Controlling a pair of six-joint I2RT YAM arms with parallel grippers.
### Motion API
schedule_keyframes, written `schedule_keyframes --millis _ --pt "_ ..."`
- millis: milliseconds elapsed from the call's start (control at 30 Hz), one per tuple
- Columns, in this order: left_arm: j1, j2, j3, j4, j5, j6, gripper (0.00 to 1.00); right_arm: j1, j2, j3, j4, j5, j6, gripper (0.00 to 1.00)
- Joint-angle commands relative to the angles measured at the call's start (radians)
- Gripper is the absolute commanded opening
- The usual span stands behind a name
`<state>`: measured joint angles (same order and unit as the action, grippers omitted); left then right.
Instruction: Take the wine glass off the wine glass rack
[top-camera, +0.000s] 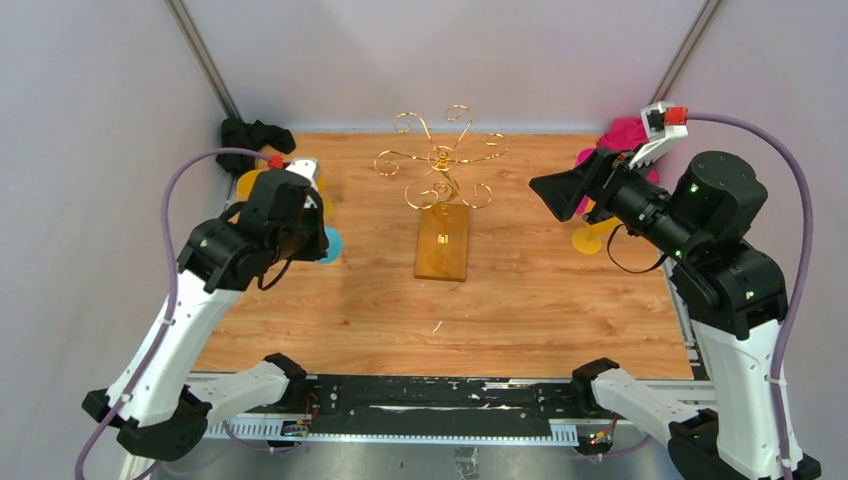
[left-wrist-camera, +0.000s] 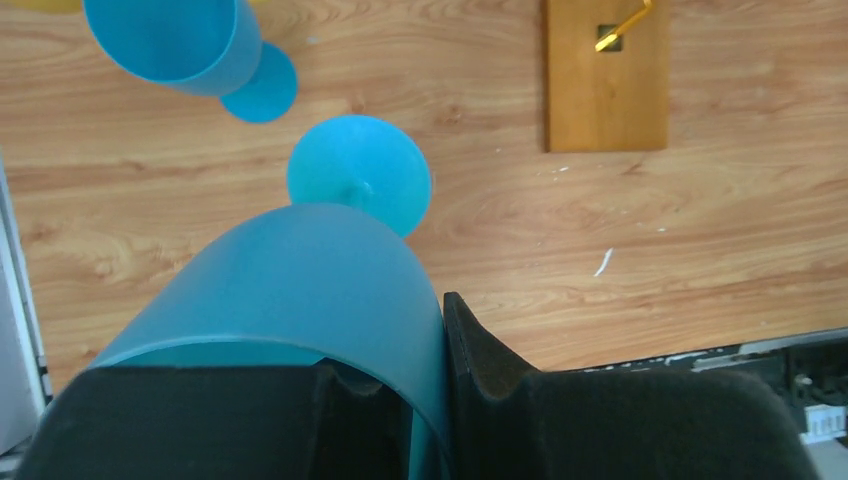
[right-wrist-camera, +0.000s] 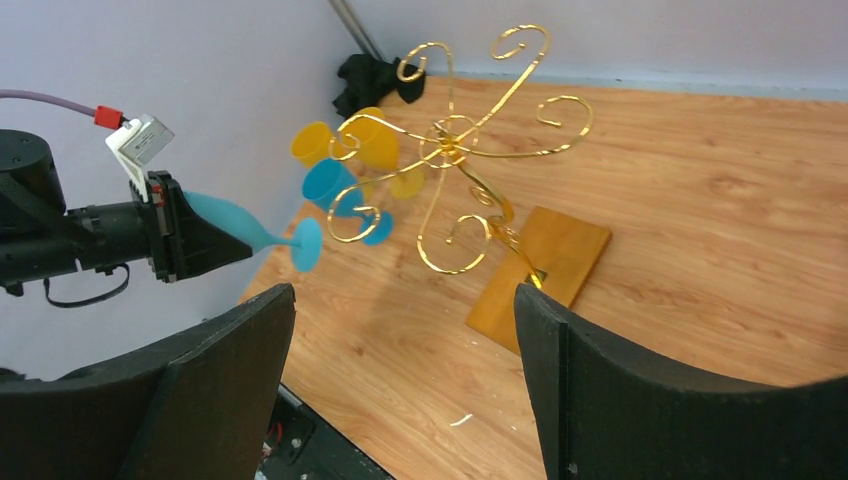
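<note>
Gripping the blue wine glass (left-wrist-camera: 290, 290) by its bowl, the left gripper (left-wrist-camera: 425, 385) has its black pads (left-wrist-camera: 500, 400) closed on the bowl's wall near the rim. The glass lies tipped on its side in that grip. Its stem and round foot (left-wrist-camera: 360, 185) point away from the wrist, and it is held above the table (left-wrist-camera: 700, 250).

Past the fingertips and off to that gripper's left, a second blue glass (left-wrist-camera: 170, 40) stands on the wood. Yellow glasses (right-wrist-camera: 375, 140) stand close behind it, and a black cloth (top-camera: 255, 135) lies in the corner beyond them.

To the right of the left gripper, well apart from the glass it holds, the rack (top-camera: 440, 165) stands upright. Its gold wire scrolls curl out from a central post set in a wooden base (top-camera: 443, 243). The foot of the held glass points toward the rack's side of the table and, seen from above, is clear of every scroll.

Farther right, the right gripper (right-wrist-camera: 400, 330) hangs above the table and faces the rack from the other side. Its fingers (right-wrist-camera: 640, 400) are spread wide with only air between them.

Behind this gripper, a pink cloth (top-camera: 625, 135) sits in the far right corner. A yellow disc (top-camera: 590, 240) shows on the wood just below the gripper, and the arm hides only part of the yellow glass that rises from it.
</note>
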<state>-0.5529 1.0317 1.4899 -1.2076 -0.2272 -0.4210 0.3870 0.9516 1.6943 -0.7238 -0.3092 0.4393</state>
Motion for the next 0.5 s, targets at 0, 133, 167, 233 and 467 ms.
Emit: schedule_keyframes --millis 0,133,167,233,467 --pt "0.001 0.087 -0.057 0.029 -0.049 0.019 0.0 0.009 -0.015 -0.021 -0.092 0.108 -0.041 0.85" --pt "0.001 0.188 -0.116 0.167 0.018 0.028 0.0 0.01 -0.033 -0.043 -0.103 0.144 -0.051 0.85" --pt "0.001 0.213 -0.124 0.186 0.025 0.025 0.0 0.009 -0.038 -0.04 -0.11 0.155 -0.059 0.85" --pt "0.007 0.255 -0.142 0.236 0.042 0.022 0.0 0.01 -0.044 -0.029 -0.127 0.173 -0.072 0.86" --pt "0.123 0.409 -0.142 0.33 0.124 0.044 0.0 0.01 -0.055 -0.01 -0.157 0.215 -0.099 0.86"
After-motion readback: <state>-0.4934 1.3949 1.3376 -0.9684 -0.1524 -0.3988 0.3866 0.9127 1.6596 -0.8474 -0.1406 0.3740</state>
